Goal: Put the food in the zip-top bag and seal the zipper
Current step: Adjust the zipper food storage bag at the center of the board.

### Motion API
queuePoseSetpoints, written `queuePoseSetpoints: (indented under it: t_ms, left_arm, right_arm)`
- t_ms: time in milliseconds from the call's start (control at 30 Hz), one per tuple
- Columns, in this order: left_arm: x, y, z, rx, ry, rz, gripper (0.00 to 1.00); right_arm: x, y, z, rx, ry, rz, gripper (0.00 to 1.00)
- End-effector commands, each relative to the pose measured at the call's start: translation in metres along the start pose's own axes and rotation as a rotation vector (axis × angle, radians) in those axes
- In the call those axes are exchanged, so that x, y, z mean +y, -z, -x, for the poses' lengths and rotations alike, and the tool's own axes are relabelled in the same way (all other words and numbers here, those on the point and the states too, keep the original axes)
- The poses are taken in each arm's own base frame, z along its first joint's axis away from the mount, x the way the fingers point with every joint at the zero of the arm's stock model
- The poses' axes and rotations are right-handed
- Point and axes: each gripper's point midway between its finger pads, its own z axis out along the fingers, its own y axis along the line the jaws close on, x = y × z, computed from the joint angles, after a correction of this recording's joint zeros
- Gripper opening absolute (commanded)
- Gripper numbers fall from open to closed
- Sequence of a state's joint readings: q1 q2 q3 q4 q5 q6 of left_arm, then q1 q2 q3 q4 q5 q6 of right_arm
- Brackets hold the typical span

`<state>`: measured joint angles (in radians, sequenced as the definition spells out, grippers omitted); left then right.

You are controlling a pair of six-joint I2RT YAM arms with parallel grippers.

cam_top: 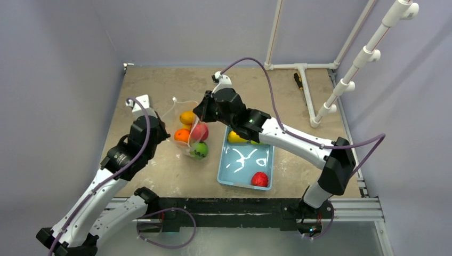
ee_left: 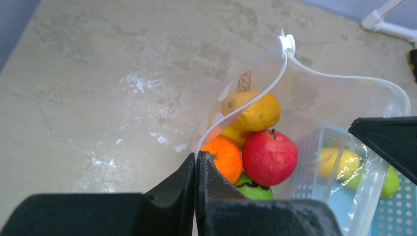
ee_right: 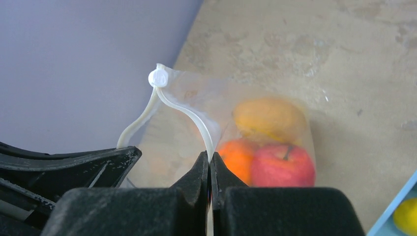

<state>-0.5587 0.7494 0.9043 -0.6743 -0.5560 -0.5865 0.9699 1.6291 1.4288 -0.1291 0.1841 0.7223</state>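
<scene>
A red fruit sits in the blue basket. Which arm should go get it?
Probably the right. The blue basket with the red fruit lies on the right arm's side. The left tool is across the bag, pinching its zipper; the right tool pinches too, so it must let go first.

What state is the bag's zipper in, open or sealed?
Open. The zipper has its two strips diverging from the slider, one pinched in the left tool, the other in the right tool.

The transparent zip-top bag (ee_left: 305, 98) holds colourful food (ee_left: 269, 156); its whitish zipper (ee_left: 344, 76) gapes open.
</scene>
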Motion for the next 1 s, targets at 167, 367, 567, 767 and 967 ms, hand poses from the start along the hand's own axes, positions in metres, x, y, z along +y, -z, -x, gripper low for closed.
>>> queuePoseSetpoints:
  t_ms: [167, 367, 567, 767, 967]
  left_arm:
    - [0.002, 0.018, 0.061, -0.179, -0.032, 0.014, 0.0]
    - [-0.003, 0.019, 0.074, -0.215, -0.073, -0.001, 0.0]
    - [-0.007, 0.013, 0.078, -0.222, -0.108, 0.005, 0.0]
    - [-0.02, 0.002, 0.075, -0.202, -0.147, -0.024, 0.0]
    - [-0.034, -0.014, 0.044, -0.136, -0.206, -0.106, 0.0]
  right_arm:
    - [0.019, 0.002, 0.048, -0.114, 0.019, 0.029, 0.0]
    - [0.013, -0.013, 0.038, -0.081, 0.014, 0.042, 0.0]
    - [0.002, -0.031, 0.016, -0.018, -0.006, 0.053, 0.0]
    - [-0.012, -0.045, -0.025, 0.077, -0.035, 0.066, 0.0]
    - [-0.025, -0.049, -0.047, 0.112, -0.045, 0.06, 0.0]
